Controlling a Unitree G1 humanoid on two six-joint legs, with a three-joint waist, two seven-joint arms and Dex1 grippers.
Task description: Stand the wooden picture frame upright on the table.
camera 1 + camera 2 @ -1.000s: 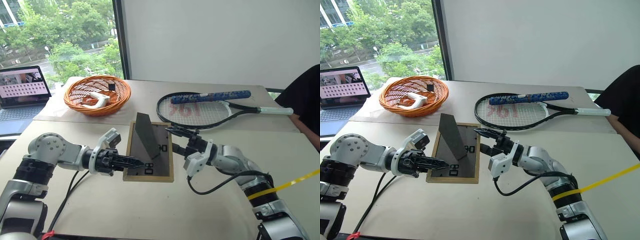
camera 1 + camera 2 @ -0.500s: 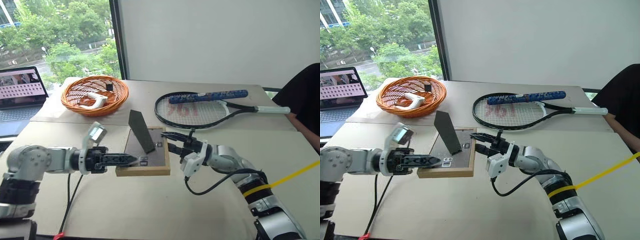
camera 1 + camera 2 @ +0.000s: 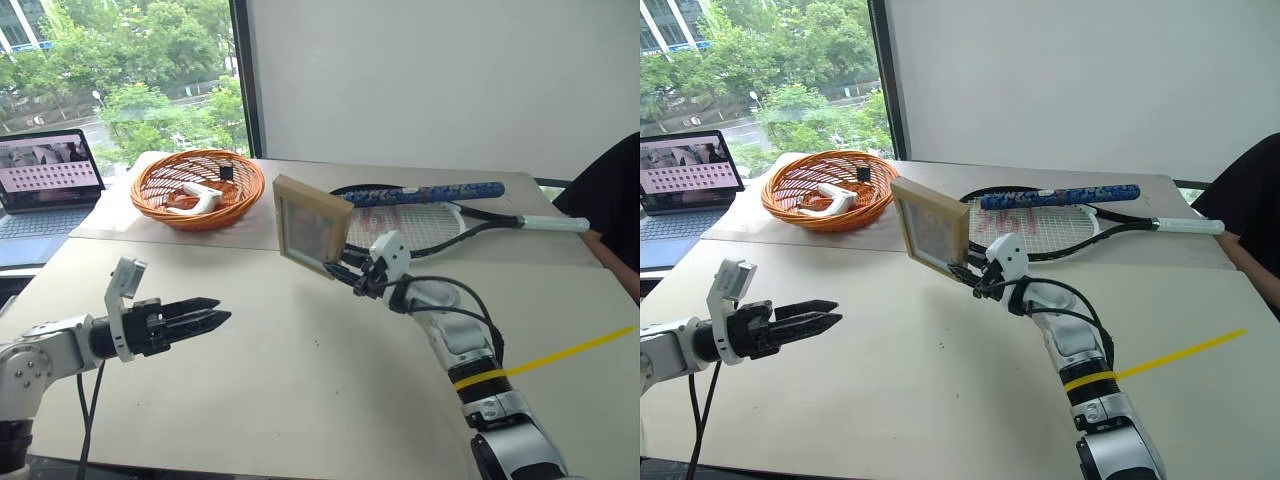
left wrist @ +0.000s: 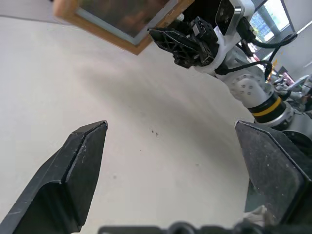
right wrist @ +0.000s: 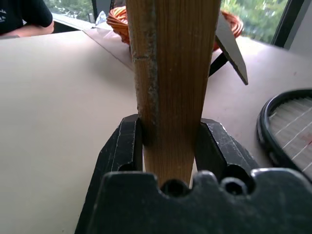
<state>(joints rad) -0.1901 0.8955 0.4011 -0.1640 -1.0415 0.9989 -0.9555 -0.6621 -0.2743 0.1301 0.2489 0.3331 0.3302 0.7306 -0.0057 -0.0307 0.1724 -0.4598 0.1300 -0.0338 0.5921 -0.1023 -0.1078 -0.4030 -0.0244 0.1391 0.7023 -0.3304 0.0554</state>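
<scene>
- We take the table (image 3: 300, 400) as our landmark: a broad beige top with seams between its sections, carrying everything else.
- At the table's far side we see a tennis racket (image 3: 420, 215) lying flat, black-rimmed with a white handle end, and a separate blue patterned roll lying across its head.
- On the far left part of the table sits an orange woven basket (image 3: 197, 188) with a white object inside.
- Beyond the table's left edge we see an open laptop (image 3: 45, 185) with its screen lit.
- At the table's right edge a person's dark sleeve (image 3: 610, 200) and forearm reach into view.
- The wooden picture frame (image 3: 310, 227) is lifted clear above the middle of the table, tilted, its picture side turned towards us; in the right wrist view its easel stand sticks out behind.
- The right gripper (image 5: 168, 146) is clamped on the frame's lower edge, one black finger on each face of the wood.
- The left gripper (image 3: 205, 318) hovers low over the table's near left part, fingers spread wide with nothing between them, well apart from the frame.
</scene>
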